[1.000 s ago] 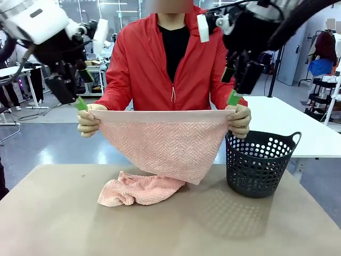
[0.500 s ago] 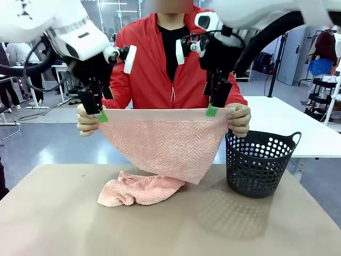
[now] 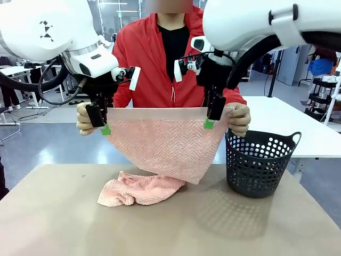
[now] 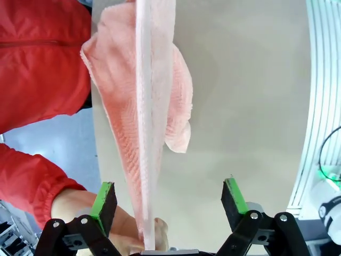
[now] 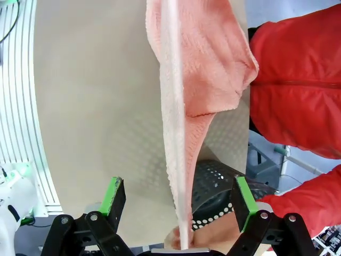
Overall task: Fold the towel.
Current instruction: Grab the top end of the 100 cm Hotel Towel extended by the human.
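Left end effector and right end effector are spread astride the towel, soft and limp, best pinched at its top band.

The front view sits a little above the table on the robot's side, facing the person across it; the left wrist view looks steeply down past its fingers onto the towel edge, very near; the right wrist view does likewise, the basket below; all three share towel and tabletop.
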Controlling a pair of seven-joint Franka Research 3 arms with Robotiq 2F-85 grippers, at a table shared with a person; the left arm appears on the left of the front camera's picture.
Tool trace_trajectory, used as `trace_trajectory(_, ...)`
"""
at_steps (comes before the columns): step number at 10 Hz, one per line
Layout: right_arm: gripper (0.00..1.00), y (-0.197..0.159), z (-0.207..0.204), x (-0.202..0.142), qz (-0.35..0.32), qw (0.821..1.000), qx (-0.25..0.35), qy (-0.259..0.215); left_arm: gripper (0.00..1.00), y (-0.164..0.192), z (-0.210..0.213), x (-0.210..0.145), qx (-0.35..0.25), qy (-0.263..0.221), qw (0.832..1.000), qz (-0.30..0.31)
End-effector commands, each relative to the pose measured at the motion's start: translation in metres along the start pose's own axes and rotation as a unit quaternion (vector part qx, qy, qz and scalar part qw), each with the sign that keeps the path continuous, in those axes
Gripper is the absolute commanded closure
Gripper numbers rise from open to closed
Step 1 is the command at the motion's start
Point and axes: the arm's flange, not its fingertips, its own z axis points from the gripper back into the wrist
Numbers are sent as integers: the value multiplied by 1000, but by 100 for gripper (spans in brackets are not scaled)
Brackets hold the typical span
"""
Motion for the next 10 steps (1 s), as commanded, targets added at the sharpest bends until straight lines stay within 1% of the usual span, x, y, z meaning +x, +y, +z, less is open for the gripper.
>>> trace_trajectory(1,0,-1,-14,-2,-14,1000,7,4,6,10,0,0,-2,-10,1000,10)
trace_trajectory(2,0,-1,-21,-3,-14,1000,10,7,57,13,-2,-1,-2,-11,1000,12)
trace_trajectory(3,16,-1,-26,-2,-15,1000,10,9,66,13,-3,-2,-4,-9,1000,14)
trace_trajectory(4,56,-1,-28,-3,-20,1000,8,10,100,12,-3,-2,-9,-4,1000,12)
trace_trajectory(5,73,-1,-26,-4,-21,1000,4,9,100,11,-3,-2,-10,-2,1000,11)
trace_trajectory(6,100,-2,-24,-5,-22,1000,0,9,100,11,-2,-2,-10,-4,1000,11)
trace_trajectory(7,100,-1,-24,-5,-22,1000,1,11,86,10,-1,-3,-9,-5,1000,12)
trace_trajectory(8,100,-1,-24,-6,-23,1000,0,11,96,9,-1,-3,-8,-4,1000,12)
trace_trajectory(9,97,0,-25,-6,-23,1000,0,12,100,8,0,-4,-6,-4,1000,12)
trace_trajectory(10,100,1,-25,-6,-22,1000,-1,11,100,7,2,-4,-5,-4,1000,12)
